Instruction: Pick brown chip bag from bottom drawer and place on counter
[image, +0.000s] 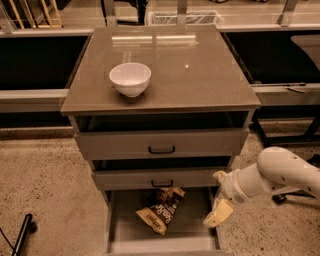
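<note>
The brown chip bag (162, 210) lies crinkled on the floor of the open bottom drawer (195, 222), toward its back left. My gripper (218, 214) hangs at the end of the white arm over the drawer's right edge, to the right of the bag and apart from it. The counter (200, 75) is the glossy grey-brown top of the cabinet, above the two upper drawers.
A white bowl (130, 78) stands on the counter's left part. The top drawer (160, 142) and middle drawer (160, 177) stick out slightly. Dark shelving flanks the cabinet. A black pole tip (22, 235) lies on the speckled floor at left.
</note>
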